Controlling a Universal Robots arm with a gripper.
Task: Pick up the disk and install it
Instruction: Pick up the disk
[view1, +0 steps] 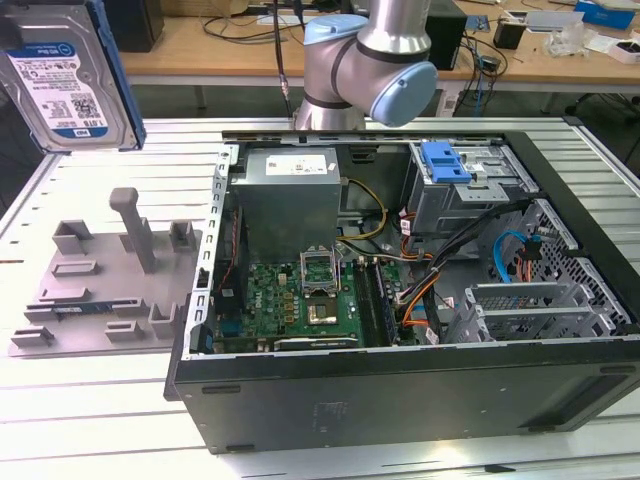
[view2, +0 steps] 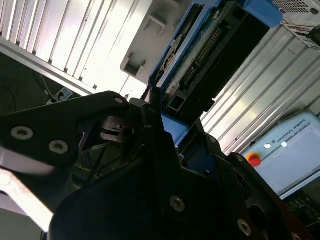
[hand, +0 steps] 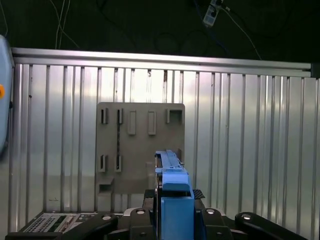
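The disk (view1: 68, 78), a silver hard drive with a white-and-blue label in a blue carrier rail, hangs in the air at the exterior view's upper left, above the slatted table. Both wrist views show the disk (hand: 172, 175) edge-on between the black fingers of my gripper (hand: 174, 197), which is shut on its blue rail. In the second wrist view the disk (view2: 200, 55) sticks out past the gripper (view2: 165, 125), connector side showing. The open computer case (view1: 400, 400) lies on its side to the exterior view's right of the disk.
A grey fixture plate (view1: 110, 290) with slots and an upright post lies on the table under the disk, also seen as the fixture plate (hand: 140, 145) beneath the gripper. Inside the case are a grey power supply (view1: 290, 195), motherboard (view1: 300, 300), cables and a drive bay with a blue latch (view1: 445, 160).
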